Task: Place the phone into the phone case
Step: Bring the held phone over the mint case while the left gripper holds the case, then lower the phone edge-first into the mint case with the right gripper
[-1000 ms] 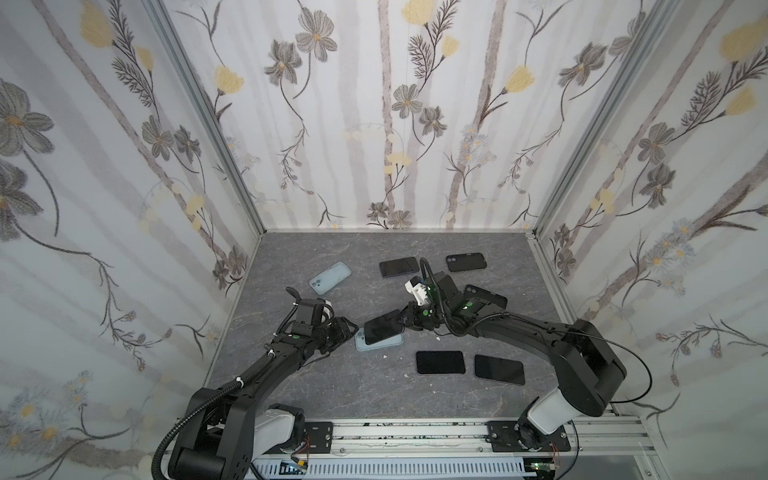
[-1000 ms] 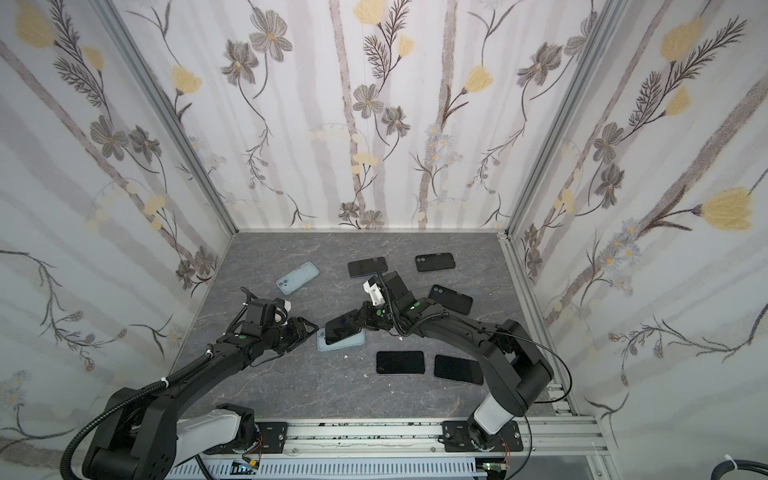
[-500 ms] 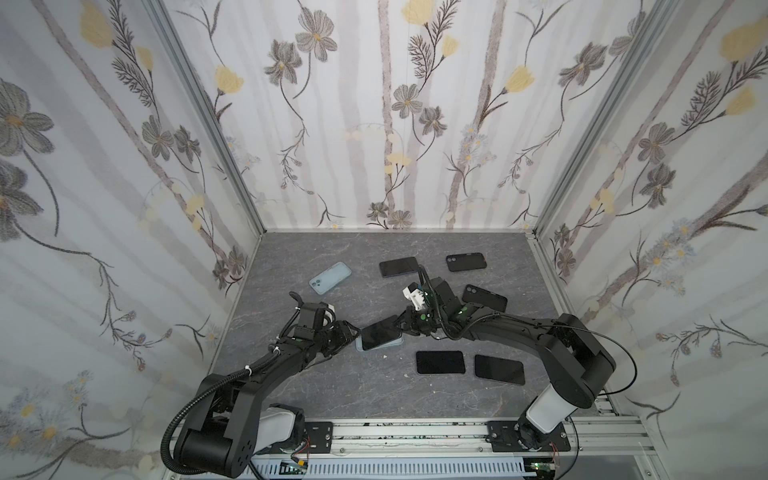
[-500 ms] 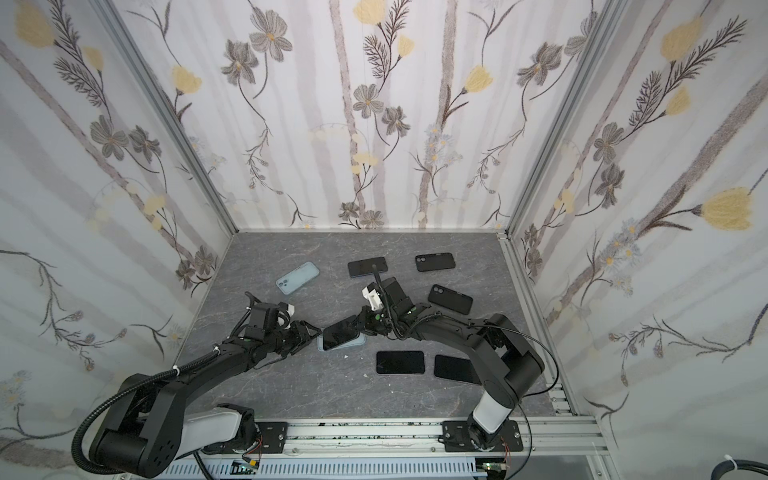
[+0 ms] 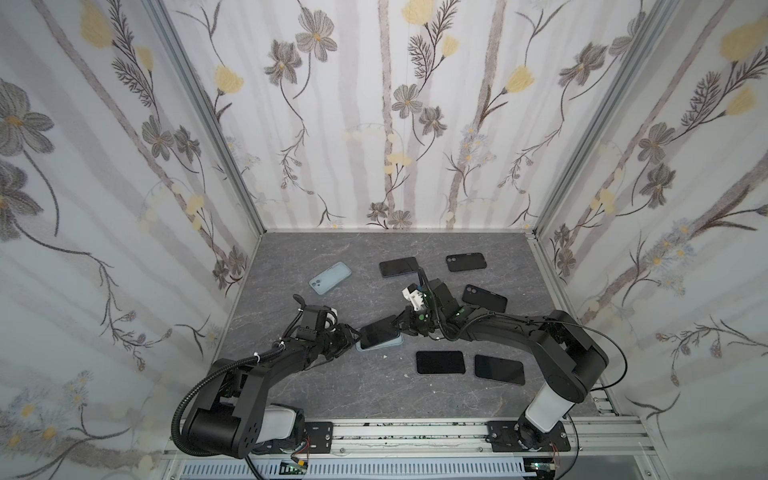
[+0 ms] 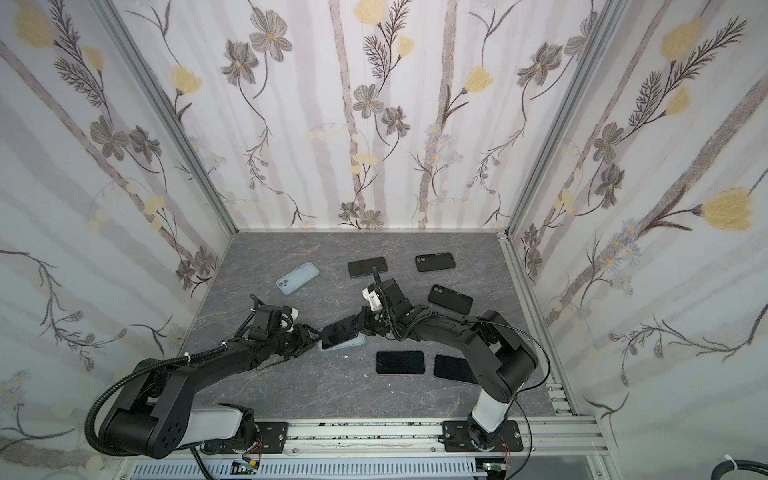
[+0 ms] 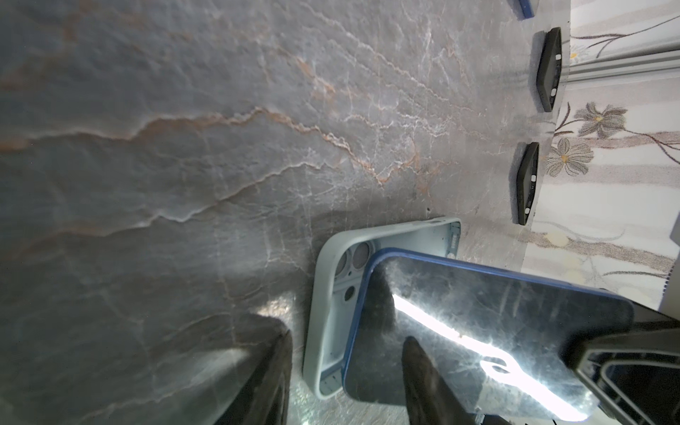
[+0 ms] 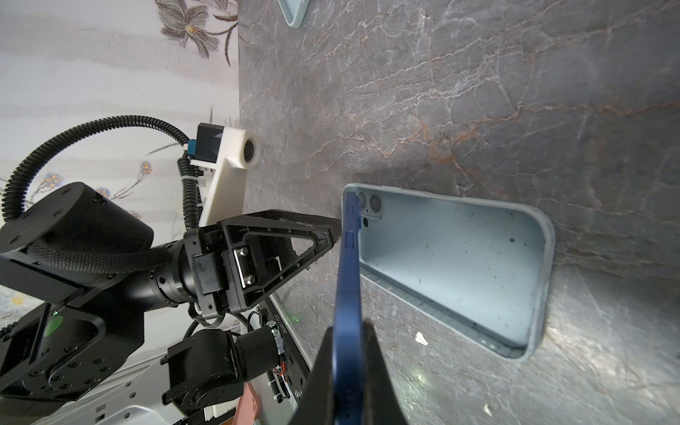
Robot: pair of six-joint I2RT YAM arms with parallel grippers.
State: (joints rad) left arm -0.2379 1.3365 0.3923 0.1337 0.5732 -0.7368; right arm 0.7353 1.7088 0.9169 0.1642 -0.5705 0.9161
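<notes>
Phone (image 8: 347,276) tilts over case (image 8: 452,265), gripped by right end effector (image 5: 402,327); left end effector (image 7: 346,336) spread.

The grey marbled surface (image 5: 332,395) carries an open pale-blue case (image 8: 452,265) near its middle and a second pale-blue case (image 5: 330,277) at the rear left. A black phone (image 5: 399,266) and two black cases (image 5: 466,262) (image 5: 484,297) lie at the rear and right. Two dark-screened phones (image 5: 440,362) (image 5: 499,369) lie side by side in front.

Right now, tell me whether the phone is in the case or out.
Out. The phone stands tilted, one end at the case's camera end, the case floor bare; the right fingers pinch it.
</notes>
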